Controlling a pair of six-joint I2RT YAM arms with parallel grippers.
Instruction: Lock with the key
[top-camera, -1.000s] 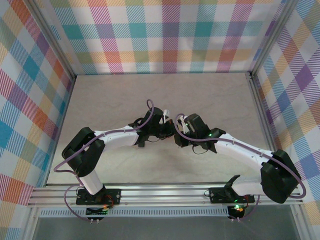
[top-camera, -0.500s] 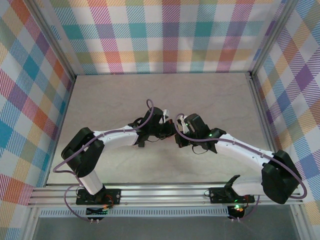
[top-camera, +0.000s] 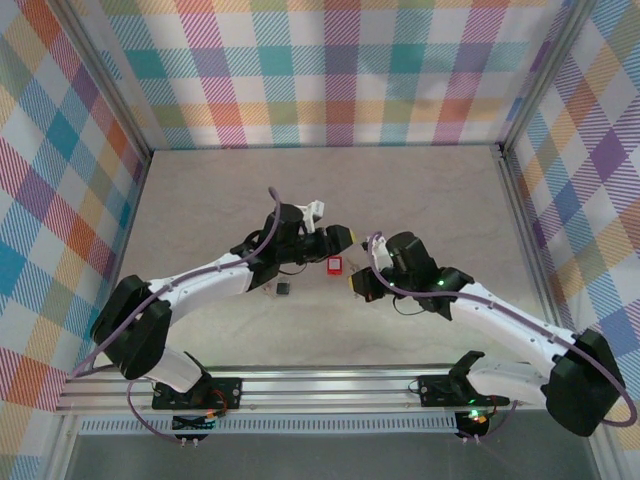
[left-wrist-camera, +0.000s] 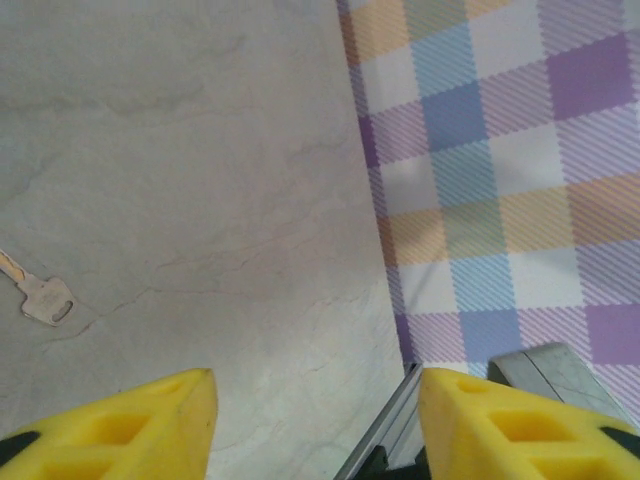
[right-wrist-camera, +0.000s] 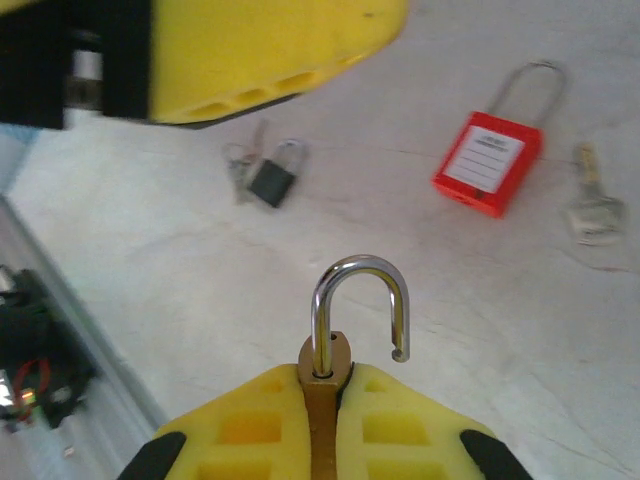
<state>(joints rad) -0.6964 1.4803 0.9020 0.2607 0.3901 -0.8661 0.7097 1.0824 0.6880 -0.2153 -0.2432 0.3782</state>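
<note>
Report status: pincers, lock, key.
Left pincer open, empty. Right pincer shut on brass padlock, shackle open. Key loose on table. Red padlock nearby.

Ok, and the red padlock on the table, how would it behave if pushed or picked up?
The red padlock lies flat on its boxy body, so it would probably slide, not roll. A push on its thin shackle would likely swing it round. Its smooth casing may slip in a grip.
</note>
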